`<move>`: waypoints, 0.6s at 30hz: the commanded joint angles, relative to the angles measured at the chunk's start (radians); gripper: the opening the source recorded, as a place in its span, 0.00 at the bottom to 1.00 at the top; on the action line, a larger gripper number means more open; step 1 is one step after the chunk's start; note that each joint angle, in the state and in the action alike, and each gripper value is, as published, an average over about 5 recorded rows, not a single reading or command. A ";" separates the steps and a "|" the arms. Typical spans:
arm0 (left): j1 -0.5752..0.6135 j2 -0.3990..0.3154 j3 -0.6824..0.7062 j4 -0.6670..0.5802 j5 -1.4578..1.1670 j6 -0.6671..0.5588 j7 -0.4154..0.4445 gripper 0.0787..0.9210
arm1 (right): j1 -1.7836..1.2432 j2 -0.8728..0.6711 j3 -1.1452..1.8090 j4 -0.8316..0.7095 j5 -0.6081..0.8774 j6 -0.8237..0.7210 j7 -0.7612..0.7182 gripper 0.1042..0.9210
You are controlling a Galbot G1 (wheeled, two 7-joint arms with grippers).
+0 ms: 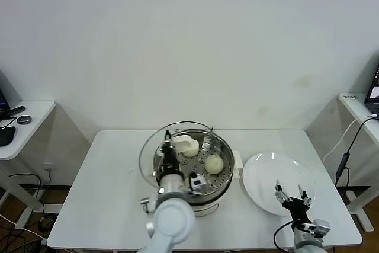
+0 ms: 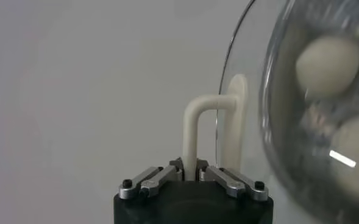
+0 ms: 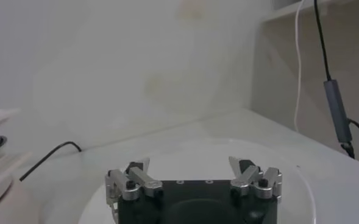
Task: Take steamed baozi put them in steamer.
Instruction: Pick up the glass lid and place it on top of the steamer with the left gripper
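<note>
The steamer (image 1: 227,173) stands mid-table, a shiny steel pot with a perforated tray. At least two cream-white baozi lie in it; one (image 1: 214,163) shows plainly, and two show blurred in the left wrist view (image 2: 328,64). My left gripper (image 1: 169,149) (image 2: 190,172) is shut on the white handle (image 2: 194,128) of the round glass lid (image 1: 144,149) (image 2: 252,73). It holds the lid tilted over the steamer's left side. My right gripper (image 1: 293,195) (image 3: 191,167) is open and empty above the white plate (image 1: 260,173) (image 3: 185,146), which holds no baozi.
A side table (image 1: 35,111) with a mouse stands at the far left. Another side table (image 1: 355,102) with a hanging cable (image 1: 346,152) stands at the far right. The white table (image 1: 112,194) reaches to the wall behind.
</note>
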 commanded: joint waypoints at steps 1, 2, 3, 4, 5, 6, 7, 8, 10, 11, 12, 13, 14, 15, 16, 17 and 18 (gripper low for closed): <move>-0.069 -0.036 0.119 0.139 -0.013 0.002 -0.056 0.11 | 0.001 0.004 0.002 -0.001 -0.004 0.000 0.001 0.88; -0.072 -0.036 0.117 0.148 -0.010 0.002 -0.059 0.11 | 0.001 0.004 0.001 -0.003 -0.004 0.001 0.001 0.88; -0.075 -0.036 0.117 0.156 -0.007 0.002 -0.061 0.11 | 0.003 0.005 0.001 -0.005 -0.005 0.001 0.001 0.88; -0.078 -0.037 0.117 0.164 -0.002 0.002 -0.063 0.11 | 0.004 0.006 0.000 -0.007 -0.006 0.002 0.001 0.88; -0.080 -0.037 0.117 0.171 0.004 0.002 -0.064 0.11 | 0.006 0.007 -0.002 -0.009 -0.007 0.002 0.001 0.88; -0.080 -0.038 0.116 0.177 0.011 0.002 -0.065 0.11 | 0.008 0.009 -0.002 -0.010 -0.007 0.001 0.001 0.88; -0.079 -0.038 0.115 0.184 0.018 0.002 -0.067 0.11 | 0.010 0.010 -0.003 -0.011 -0.008 0.001 0.001 0.88; -0.077 -0.038 0.114 0.189 0.025 0.002 -0.070 0.11 | 0.011 0.011 -0.004 -0.011 -0.008 0.001 0.001 0.88; -0.074 -0.038 0.109 0.199 0.034 0.002 -0.079 0.11 | 0.014 0.012 -0.005 -0.014 -0.009 0.000 0.001 0.88; -0.073 -0.038 0.106 0.202 0.036 0.002 -0.083 0.11 | 0.015 0.012 -0.005 -0.015 -0.010 0.000 0.001 0.88; -0.072 -0.038 0.103 0.203 0.038 0.002 -0.086 0.11 | 0.016 0.012 -0.006 -0.017 -0.011 0.000 0.002 0.88; -0.071 -0.038 0.100 0.204 0.040 0.002 -0.089 0.11 | 0.018 0.013 -0.006 -0.019 -0.012 0.000 0.002 0.88; -0.069 -0.039 0.096 0.205 0.044 0.002 -0.090 0.11 | 0.019 0.013 -0.006 -0.021 -0.013 0.000 0.002 0.88; -0.066 -0.039 0.094 0.205 0.048 0.002 -0.090 0.11 | 0.020 0.014 -0.006 -0.022 -0.014 0.000 0.003 0.88; -0.063 -0.039 0.091 0.205 0.053 0.002 -0.089 0.11 | 0.021 0.015 -0.007 -0.023 -0.014 0.000 0.003 0.88; -0.060 -0.038 0.089 0.206 0.056 0.002 -0.088 0.11 | 0.022 0.016 -0.007 -0.023 -0.014 0.000 0.003 0.88; -0.057 -0.038 0.088 0.207 0.059 0.001 -0.087 0.11 | 0.022 0.016 -0.007 -0.023 -0.014 0.000 0.003 0.88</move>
